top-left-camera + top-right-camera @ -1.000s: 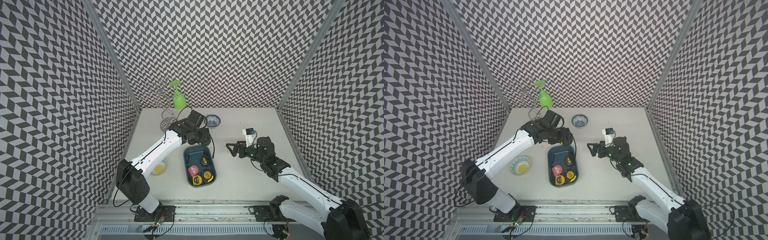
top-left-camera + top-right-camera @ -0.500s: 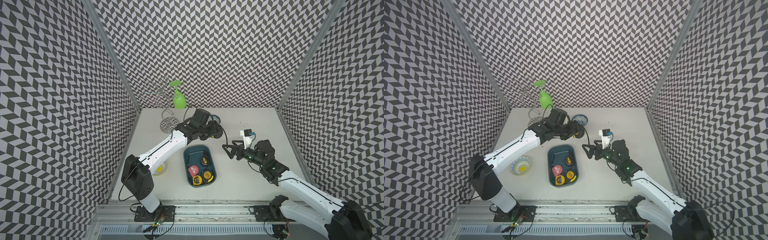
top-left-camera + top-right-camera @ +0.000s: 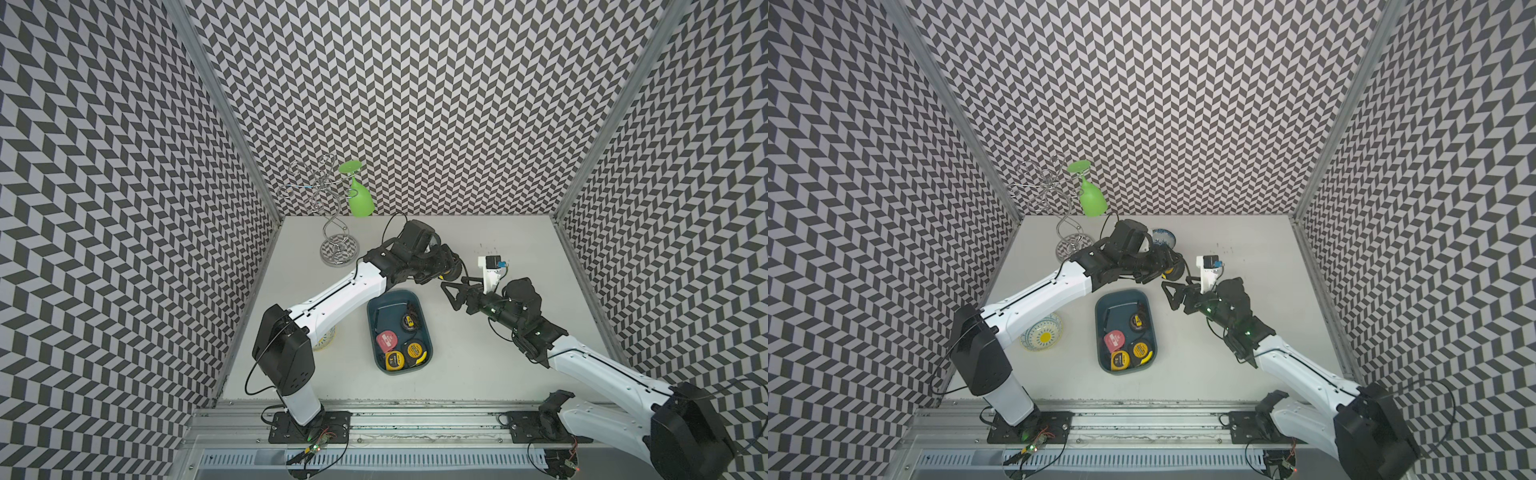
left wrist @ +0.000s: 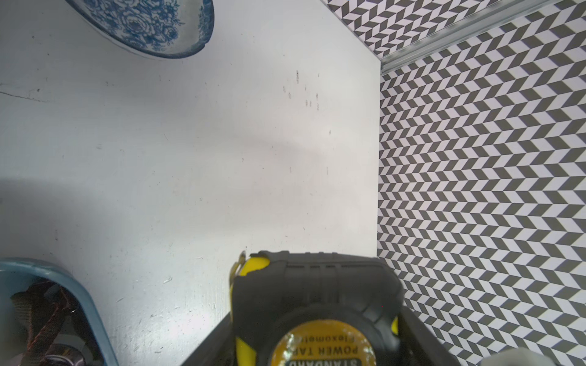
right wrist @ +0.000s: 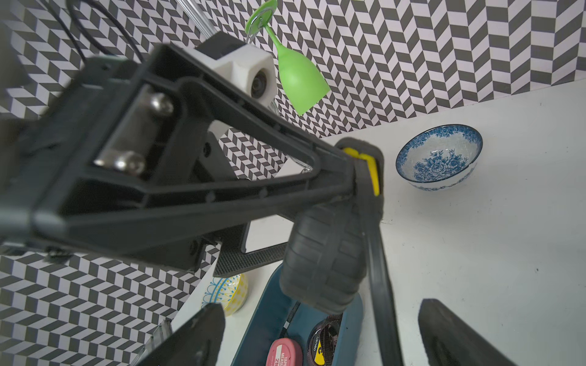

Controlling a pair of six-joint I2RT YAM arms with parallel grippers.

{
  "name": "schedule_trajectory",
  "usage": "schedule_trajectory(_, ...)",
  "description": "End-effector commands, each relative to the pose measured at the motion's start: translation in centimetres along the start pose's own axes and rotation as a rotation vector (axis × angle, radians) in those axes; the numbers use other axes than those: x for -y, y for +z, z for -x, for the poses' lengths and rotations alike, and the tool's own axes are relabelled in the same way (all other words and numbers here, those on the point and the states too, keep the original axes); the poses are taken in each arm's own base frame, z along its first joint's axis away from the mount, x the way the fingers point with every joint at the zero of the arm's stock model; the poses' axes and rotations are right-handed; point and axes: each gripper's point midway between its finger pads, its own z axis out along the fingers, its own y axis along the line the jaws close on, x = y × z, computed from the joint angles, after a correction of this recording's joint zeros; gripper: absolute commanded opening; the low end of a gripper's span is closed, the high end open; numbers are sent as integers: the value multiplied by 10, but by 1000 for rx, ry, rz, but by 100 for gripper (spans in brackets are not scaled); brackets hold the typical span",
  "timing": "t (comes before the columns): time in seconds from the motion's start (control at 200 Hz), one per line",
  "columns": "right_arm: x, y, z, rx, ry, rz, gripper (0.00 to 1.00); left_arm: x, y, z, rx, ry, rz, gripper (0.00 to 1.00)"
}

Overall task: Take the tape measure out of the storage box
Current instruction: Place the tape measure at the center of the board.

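Since a second ago my left gripper (image 3: 451,269) has swung off the far end of the box (image 3: 390,311) toward my right arm, and my right gripper (image 3: 452,296) has come in to meet it.

Its fingers (image 5: 253,177) pinch a black-and-yellow tape measure (image 4: 317,301) from two sides, with the round label facing my left wrist camera. That tape measure hangs in the air, clear of the box and past its far end, between the box and the bowl (image 3: 1163,237).

On my right gripper the fingers (image 5: 196,336) stand wide apart with nothing in them. From my right wrist the tape measure sits just ahead of the gap between them. In both top views their tips are near it, just on the box side; I cannot tell whether they touch.

Further out, the box rests on the table (image 3: 498,374) with four more tape measures (image 3: 387,340) lying in it.
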Motion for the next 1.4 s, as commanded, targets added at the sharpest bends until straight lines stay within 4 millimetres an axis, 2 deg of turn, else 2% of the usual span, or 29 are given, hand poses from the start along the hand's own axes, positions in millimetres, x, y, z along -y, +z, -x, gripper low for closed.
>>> schedule_trajectory(0.0, -15, 3, 26, 101, 23, 54, 97, 37, -16, 7, 33, 23, -113, 0)
schedule_trajectory(0.185, -16, 6, 32, 128, 63, 66, 87, 39, -18, 6, 34, 20, -123, 0)
schedule_trajectory(0.721, -10, 7, 32, 150, 98, 48, 24, 37, -21, -2, 14, 18, -140, 0)
schedule_trajectory(0.926, -13, 8, 34, 152, 105, 59, 6, 38, -22, -3, 10, 27, -152, 0)
schedule_trajectory(0.976, -14, 8, 35, 152, 107, 63, 4, 38, -22, -3, 10, 28, -155, 16)
schedule_trajectory(1.041, -15, 7, 36, 154, 111, 65, 3, 38, -22, -3, 10, 35, -157, 53)
schedule_trajectory(1.086, -14, 6, 37, 157, 120, 59, 3, 39, -24, -2, 15, 41, -155, 74)
schedule_trajectory(1.142, -12, 4, 39, 160, 127, 43, 3, 37, -26, 1, 26, 46, -144, 91)
schedule_trajectory(1.197, -10, 2, 40, 167, 128, 31, 2, 33, -27, 4, 37, 54, -125, 100)
schedule_trajectory(1.397, 7, -5, 40, 170, 155, -13, 2, 5, -41, 19, 98, 99, -24, 100)
